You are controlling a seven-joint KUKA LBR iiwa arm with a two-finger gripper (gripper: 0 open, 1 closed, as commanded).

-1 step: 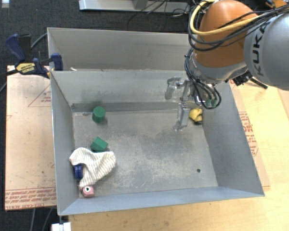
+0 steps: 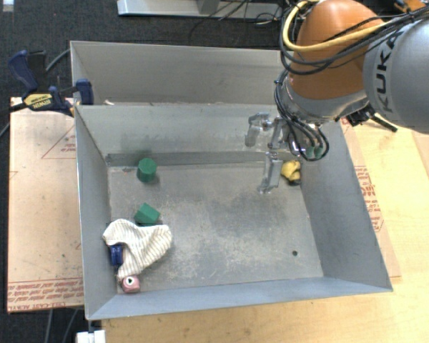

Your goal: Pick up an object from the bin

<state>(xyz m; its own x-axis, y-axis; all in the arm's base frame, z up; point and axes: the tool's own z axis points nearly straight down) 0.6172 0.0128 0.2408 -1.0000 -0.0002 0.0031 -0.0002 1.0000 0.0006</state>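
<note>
My gripper (image 2: 269,181) hangs low over the bin's back right part, near the floor where it meets the back wall. A small yellow thing (image 2: 292,171) lies just to its right, close against it. Whether the two touch is hidden by the wrist above.
At the left of the bin stand a green cylinder (image 2: 147,169) and a green block (image 2: 147,214). At the front left a striped white cloth (image 2: 139,243) lies crumpled, with a blue thing (image 2: 116,255) and a small pink piece (image 2: 131,284) at its edge. The arm's orange cover overhangs the back right corner.
</note>
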